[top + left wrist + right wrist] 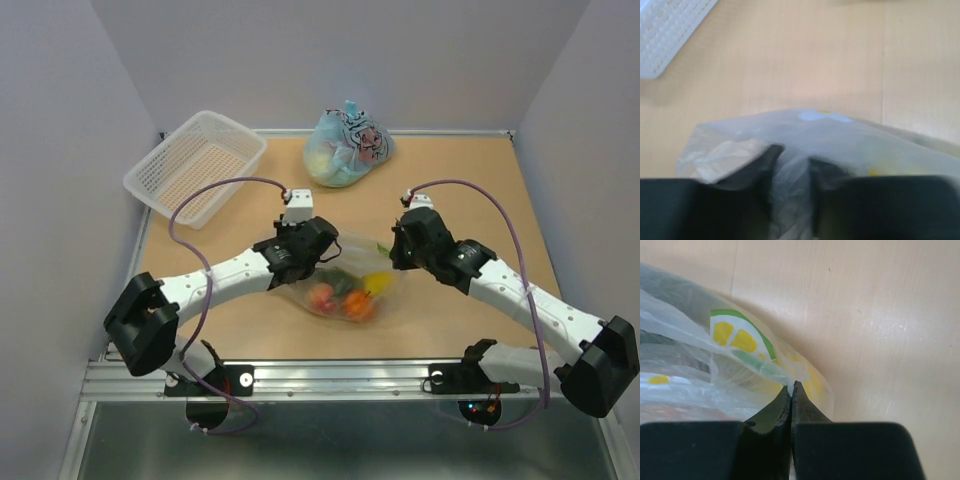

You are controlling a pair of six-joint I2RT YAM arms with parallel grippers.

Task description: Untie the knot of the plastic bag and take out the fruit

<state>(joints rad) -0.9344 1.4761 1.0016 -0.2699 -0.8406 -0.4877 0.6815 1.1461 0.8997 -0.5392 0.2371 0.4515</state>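
The see-through plastic bag [340, 262] lies on the table between my two grippers. Inside it show a pink-orange fruit [322, 297], an orange one [358, 306], a yellow one [377, 282] and a dark green one [343, 285]. My left gripper [322, 262] is at the bag's left upper side. In the left wrist view, my left gripper [792, 160] is closing on bunched plastic of the bag [850, 137] between its fingers. My right gripper [392, 256] is at the bag's right edge. My right gripper [791, 385] is shut on a thin fold of the bag [715, 370]. I cannot make out the knot.
A white mesh basket [195, 165] stands at the back left and its corner shows in the left wrist view [670, 30]. A light-blue printed bag [347, 148] sits at the back centre. Grey walls enclose the table on three sides.
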